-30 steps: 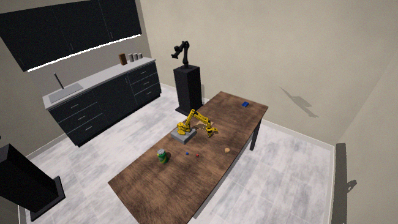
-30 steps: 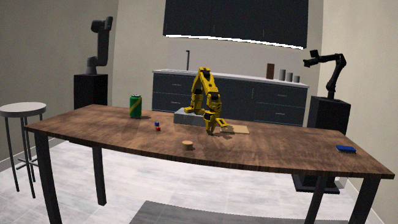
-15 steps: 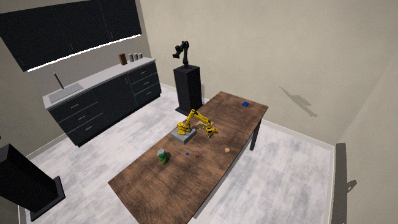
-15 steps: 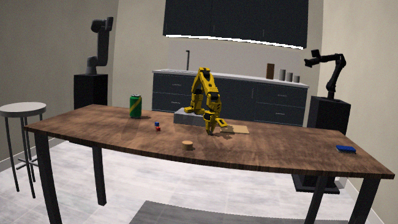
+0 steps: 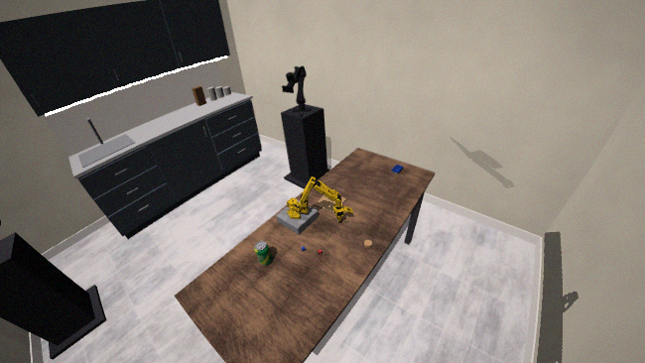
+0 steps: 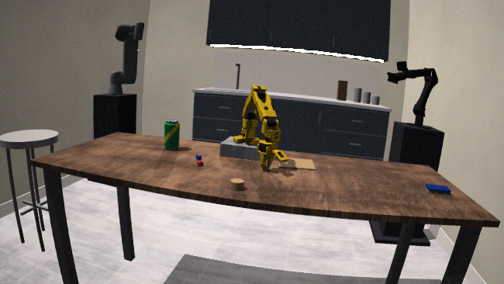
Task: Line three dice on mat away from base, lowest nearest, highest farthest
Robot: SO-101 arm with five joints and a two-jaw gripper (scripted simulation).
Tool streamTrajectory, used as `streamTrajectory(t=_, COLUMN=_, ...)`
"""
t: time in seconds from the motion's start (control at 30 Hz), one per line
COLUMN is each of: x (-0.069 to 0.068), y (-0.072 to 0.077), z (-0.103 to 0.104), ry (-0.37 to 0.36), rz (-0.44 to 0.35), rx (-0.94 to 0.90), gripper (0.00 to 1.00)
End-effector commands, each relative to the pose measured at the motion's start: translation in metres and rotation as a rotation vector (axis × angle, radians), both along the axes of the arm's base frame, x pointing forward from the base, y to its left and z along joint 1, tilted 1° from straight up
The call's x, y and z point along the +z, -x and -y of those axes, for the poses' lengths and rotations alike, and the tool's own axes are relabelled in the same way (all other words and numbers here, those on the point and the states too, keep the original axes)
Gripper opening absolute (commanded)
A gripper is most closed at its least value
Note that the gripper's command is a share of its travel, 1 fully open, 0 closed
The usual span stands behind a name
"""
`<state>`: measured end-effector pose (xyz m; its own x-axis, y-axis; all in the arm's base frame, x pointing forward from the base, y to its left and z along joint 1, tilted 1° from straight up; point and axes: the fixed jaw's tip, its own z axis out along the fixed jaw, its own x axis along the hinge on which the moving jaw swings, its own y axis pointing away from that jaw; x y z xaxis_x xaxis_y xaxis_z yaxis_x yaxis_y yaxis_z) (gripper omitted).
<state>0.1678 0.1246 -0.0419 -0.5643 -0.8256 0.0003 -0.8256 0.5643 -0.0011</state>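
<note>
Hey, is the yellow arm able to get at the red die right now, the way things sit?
Probably not at once. The pincer is shut on something too small to make out, down near the mat. The red die lies a little way from the blue die, with nothing standing between it and the arm.

Setting: a kitchen fitted out as a robot lab. Kitchen evidence: dark base cabinets (image 5: 169,164) with drawers, a grey worktop with sink (image 5: 105,150) and tap (image 5: 95,130), wall cupboards (image 5: 114,45), canisters (image 6: 365,96). Lab evidence: two black arms on pedestals (image 6: 115,115) (image 6: 415,143), plus a small yellow arm (image 6: 260,116) on the wooden counter (image 6: 349,194).
</note>
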Motion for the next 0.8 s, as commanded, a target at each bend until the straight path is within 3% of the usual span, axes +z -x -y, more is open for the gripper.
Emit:
streamTrajectory(t=0.0, x=-0.002, y=0.001, z=0.002, ry=0.010, rz=-0.016, rx=0.005, gripper=0.00)
streamTrajectory(t=0.77, x=0.045, y=0.002, z=0.001, ry=0.010, rz=-0.016, rx=0.005, gripper=0.00)
